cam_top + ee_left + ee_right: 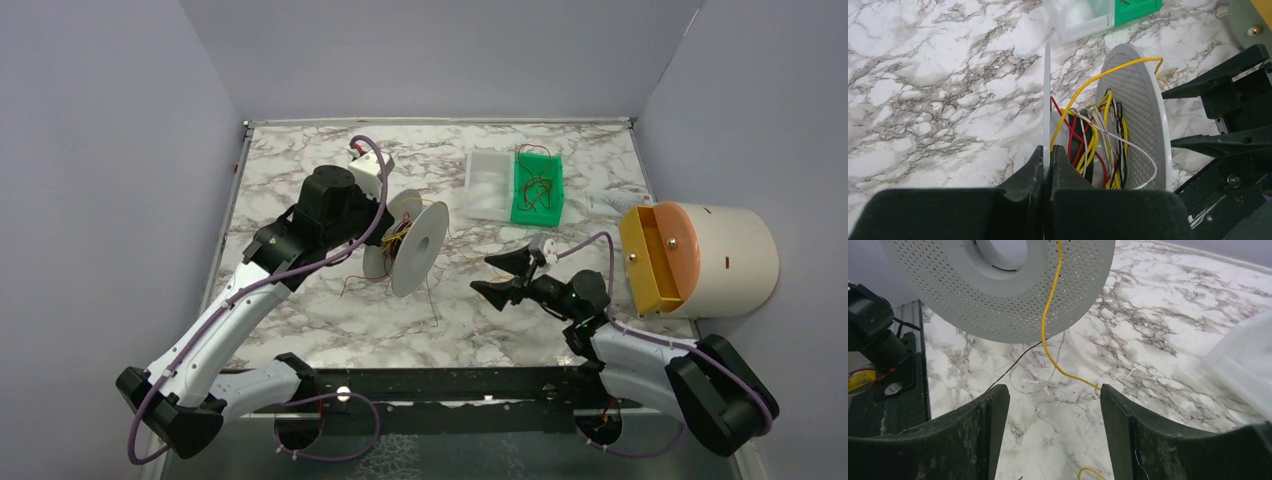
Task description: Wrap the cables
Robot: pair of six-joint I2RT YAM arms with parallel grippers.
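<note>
A white perforated spool [418, 247] is held up off the table at the middle left, with thin yellow, red, black and white cables [1091, 141] bunched between its two discs. My left gripper [1047, 156] is shut on the rim of the spool's near disc [1047, 100]. My right gripper [503, 272] is open and empty, just right of the spool. In the right wrist view a yellow cable [1049, 327] hangs off the spool's disc [998, 295] down to the table and runs between my open fingers [990, 425]. A thin black cable [1013, 367] lies on the table beside it.
A green tray [538, 188] holding more thin cables and a clear box [487, 185] stand at the back. A cream cylinder with an orange face and yellow drawer [700, 258] sits at the right edge. A loose strand [433, 305] trails on the marble below the spool.
</note>
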